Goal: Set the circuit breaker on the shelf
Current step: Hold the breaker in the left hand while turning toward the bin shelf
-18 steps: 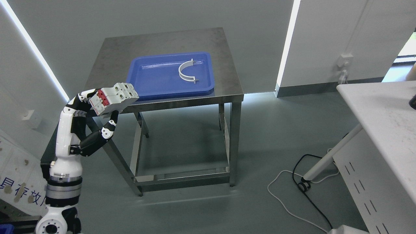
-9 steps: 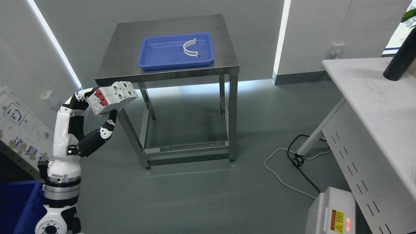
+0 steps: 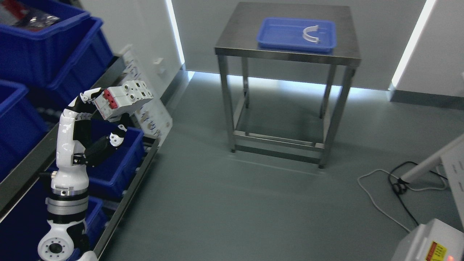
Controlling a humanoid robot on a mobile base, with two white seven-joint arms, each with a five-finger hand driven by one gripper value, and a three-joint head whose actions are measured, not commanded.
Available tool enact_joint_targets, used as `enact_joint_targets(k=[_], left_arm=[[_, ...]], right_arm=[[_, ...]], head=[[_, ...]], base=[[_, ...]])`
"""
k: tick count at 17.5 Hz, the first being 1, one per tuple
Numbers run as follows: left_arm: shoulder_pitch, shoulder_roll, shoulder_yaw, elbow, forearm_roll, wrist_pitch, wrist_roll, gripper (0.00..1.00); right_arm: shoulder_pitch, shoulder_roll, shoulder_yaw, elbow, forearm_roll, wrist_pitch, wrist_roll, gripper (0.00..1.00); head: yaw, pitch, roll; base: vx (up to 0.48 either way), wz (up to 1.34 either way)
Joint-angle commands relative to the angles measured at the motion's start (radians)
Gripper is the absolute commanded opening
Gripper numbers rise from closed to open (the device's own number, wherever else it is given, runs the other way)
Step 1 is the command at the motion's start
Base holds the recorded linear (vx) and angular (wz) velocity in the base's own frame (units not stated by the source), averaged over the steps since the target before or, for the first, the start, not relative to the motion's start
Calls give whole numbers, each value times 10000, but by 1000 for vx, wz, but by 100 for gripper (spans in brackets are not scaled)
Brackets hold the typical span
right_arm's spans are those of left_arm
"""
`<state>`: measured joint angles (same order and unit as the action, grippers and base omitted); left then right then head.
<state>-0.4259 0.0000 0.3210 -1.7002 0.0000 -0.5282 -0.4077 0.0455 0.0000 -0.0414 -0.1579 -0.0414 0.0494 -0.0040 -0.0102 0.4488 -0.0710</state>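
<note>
Head view: circuit breaker (image 3: 125,99) in left hand (image 3: 95,119).

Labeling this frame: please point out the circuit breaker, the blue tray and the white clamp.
circuit breaker (image 3: 125,99), head view, its white front face.
blue tray (image 3: 279,34), head view, bare floor.
white clamp (image 3: 310,34), head view, curved band.

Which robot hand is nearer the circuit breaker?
Left. The left robot hand is gripping the circuit breaker beside the shelf bins; the right one is out of view.
</note>
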Motion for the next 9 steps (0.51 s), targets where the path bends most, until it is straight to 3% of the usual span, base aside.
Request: enact_joint_targets(k=[1, 4, 7, 9], left_arm=[[-1656, 175, -263, -25, 260, 890, 43, 11], [-2749, 175, -738, -25, 260, 1524, -110, 11], [-2721, 175, -1076, 36, 184, 1860, -324, 11], [-2782, 175, -1337, 128, -61, 2731, -432, 11]], right_arm=[[5, -175, 0, -1, 0, -18, 9, 100], [-11, -175, 0, -1, 0, -18, 9, 100], [5, -175, 0, -1, 0, -18, 9, 100], [-11, -175, 0, -1, 0, -18, 9, 100]], head=[[0, 0, 0], [0, 0, 0], [0, 0, 0], [0, 0, 0]], base=[[-384, 1076], [-314, 1269], [-192, 1534], [-116, 1474]])
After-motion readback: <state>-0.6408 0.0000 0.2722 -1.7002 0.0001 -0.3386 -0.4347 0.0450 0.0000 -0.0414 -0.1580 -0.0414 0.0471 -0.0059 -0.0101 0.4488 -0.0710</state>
